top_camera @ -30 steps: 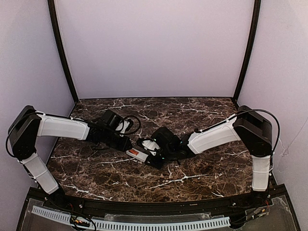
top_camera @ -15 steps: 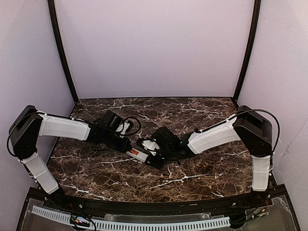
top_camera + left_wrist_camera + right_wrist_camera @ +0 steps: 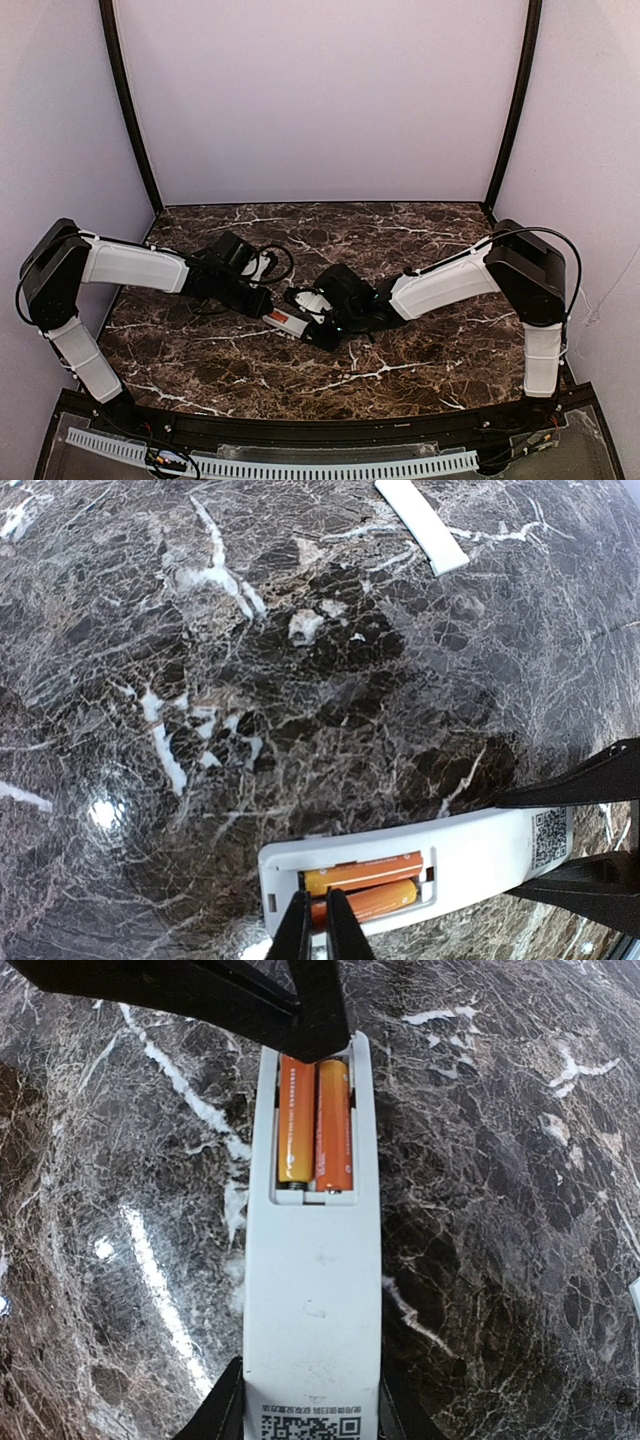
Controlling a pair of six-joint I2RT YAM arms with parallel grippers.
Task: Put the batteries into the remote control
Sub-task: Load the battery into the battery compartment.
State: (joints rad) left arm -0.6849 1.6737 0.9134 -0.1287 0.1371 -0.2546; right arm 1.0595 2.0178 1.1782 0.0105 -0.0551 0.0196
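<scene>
Remote control (image 3: 312,1300), 2 batteries (image 3: 335,1125) inside, in right gripper (image 3: 312,1415), beneath left gripper (image 3: 316,930).

Rear overhead view, wrist views close, sharing remote control (image 3: 312,1300)

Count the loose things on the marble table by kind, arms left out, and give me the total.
Orange batteries: 2, both lying in the remote's slot
White remote control: 1
Flat white strip, lying apart from the remote: 1
Total: 4
</scene>
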